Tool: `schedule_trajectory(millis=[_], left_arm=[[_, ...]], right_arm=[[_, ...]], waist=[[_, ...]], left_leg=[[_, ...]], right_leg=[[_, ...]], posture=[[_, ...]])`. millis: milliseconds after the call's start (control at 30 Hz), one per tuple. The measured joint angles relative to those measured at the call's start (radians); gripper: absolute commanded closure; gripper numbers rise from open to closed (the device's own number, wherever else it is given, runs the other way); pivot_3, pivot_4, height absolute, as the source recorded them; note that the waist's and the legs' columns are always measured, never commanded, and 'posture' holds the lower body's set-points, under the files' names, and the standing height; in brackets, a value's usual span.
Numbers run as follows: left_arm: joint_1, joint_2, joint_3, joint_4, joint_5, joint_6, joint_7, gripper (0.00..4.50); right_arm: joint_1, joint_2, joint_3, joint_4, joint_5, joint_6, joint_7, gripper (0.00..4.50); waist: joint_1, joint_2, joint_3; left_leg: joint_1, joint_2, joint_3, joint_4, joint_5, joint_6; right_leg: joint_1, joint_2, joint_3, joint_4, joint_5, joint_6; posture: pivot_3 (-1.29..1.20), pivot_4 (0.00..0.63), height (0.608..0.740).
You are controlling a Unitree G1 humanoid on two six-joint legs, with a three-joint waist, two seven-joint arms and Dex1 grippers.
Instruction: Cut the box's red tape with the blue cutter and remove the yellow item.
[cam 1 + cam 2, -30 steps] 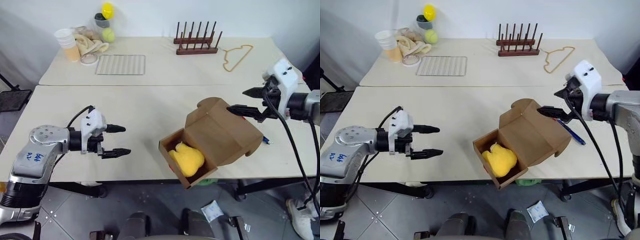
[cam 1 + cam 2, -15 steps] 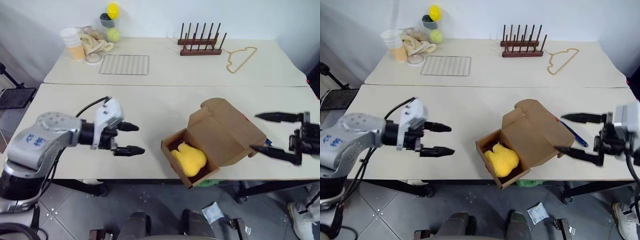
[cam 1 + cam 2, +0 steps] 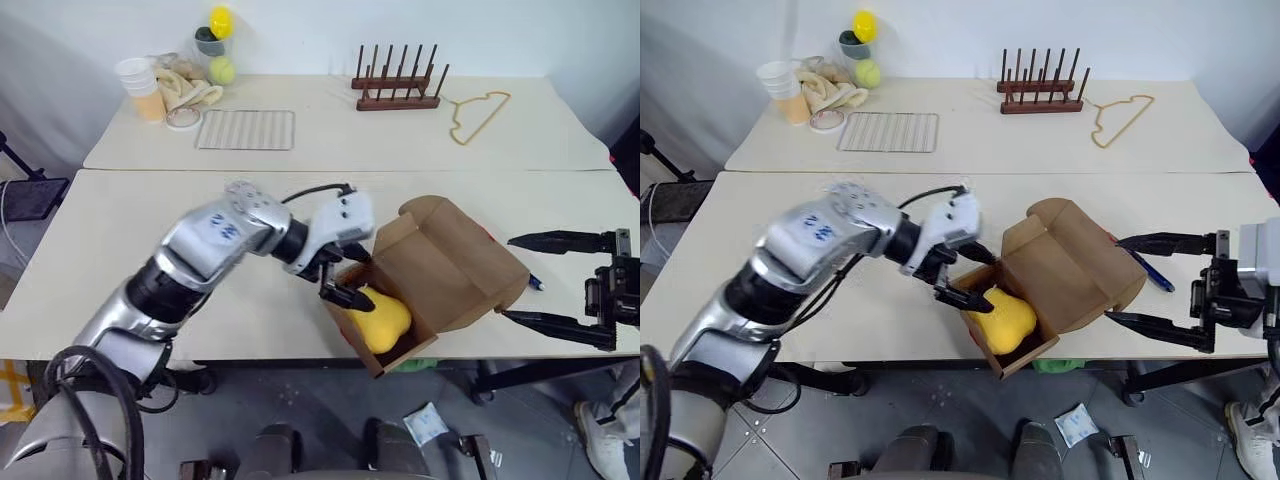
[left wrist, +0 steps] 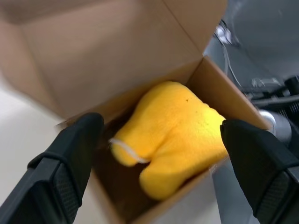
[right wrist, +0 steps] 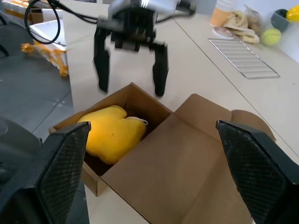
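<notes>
left gripper (image 3: 350, 274): wide open, holding nothing; poised over the open box, fingers straddling the yellow item, not touching it as far as the left wrist view shows.
right gripper (image 3: 545, 279): wide open, empty; off the box at its 3 o'clock, clear of the lid.
box (image 3: 440, 265): open at the near bench (image 3: 150, 240) edge, lid flap thrown back toward 1 o'clock.
yellow item (image 3: 380, 315): inside the box's compartment, against its near wall; a thin white loop (image 4: 125, 146) shows on it.
blue cutter (image 3: 1148, 268): lying on the bench at the box's 3 o'clock, partly behind the lid flap.
red tape: a small bit shows at the lid flap's far right edge.
</notes>
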Motion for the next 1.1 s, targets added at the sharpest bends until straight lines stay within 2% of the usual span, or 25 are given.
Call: schedule_trajectory(millis=[167, 367, 500, 700, 900, 1100], left_arm=[[0.0, -0.074, -0.097, 0.112, 0.093, -0.086, -0.027, 0.03], [-0.002, -0.144, -0.151, 0.197, 0.201, -0.207, -0.046, 0.03], [-0.001, -0.18, -0.139, 0.236, 0.236, -0.248, -0.051, 0.91], [0.004, -0.227, -0.088, 0.32, 0.279, -0.33, -0.015, 2.7], [-0.009, -0.252, 0.06, 0.453, 0.261, -0.4, -0.014, 4.43], [-0.028, -0.284, 0.222, 0.544, 0.216, -0.49, -0.024, 4.47]], right_arm=[[0.019, -0.013, 0.0, -0.068, 0.033, 0.046, -0.027, 0.0], [0.007, -0.013, 0.0, -0.104, 0.057, 0.071, -0.07, 0.0], [0.005, -0.013, 0.008, -0.107, 0.059, 0.078, -0.088, 0.0], [0.009, -0.013, 0.015, -0.109, 0.057, 0.075, -0.099, 0.0], [0.028, -0.005, 0.015, -0.102, 0.033, 0.051, -0.113, 0.0], [0.041, 0.015, 0.016, -0.09, 0.013, 0.029, -0.129, 0.0]], waist=[[0.006, 0.0, 0.0], [0.014, 0.0, 0.0], [0.017, 0.0, 0.0], [0.016, 0.0, 0.0], [0.012, -0.001, 0.0], [0.013, -0.001, 0.001]], left_leg=[[0.0, 0.0, 0.0, 0.001, 0.0, 0.0], [0.0, 0.0, -0.001, 0.001, 0.0, 0.0], [0.001, 0.0, -0.001, 0.002, 0.0, 0.001], [0.0, -0.001, -0.003, 0.003, 0.0, 0.002], [0.0, -0.001, -0.003, 0.002, 0.0, 0.002], [-0.002, -0.001, -0.002, 0.002, 0.0, 0.002]], right_leg=[[0.0, 0.0, 0.0, 0.0, 0.0, 0.0], [0.001, 0.0, 0.0, 0.0, 0.0, 0.0], [0.002, -0.001, 0.0, 0.001, 0.0, 0.0], [0.001, -0.002, 0.0, 0.001, 0.001, 0.0], [0.0, -0.002, 0.0, 0.001, 0.001, 0.0], [0.0, -0.002, -0.001, 0.0, 0.001, 0.0]], posture=[[0.0, 0.15, 0.74], [0.0, 0.15, 0.74], [0.0, 0.15, 0.74], [0.0, 0.15, 0.74], [0.0, 0.15, 0.74], [0.0, 0.15, 0.74]])
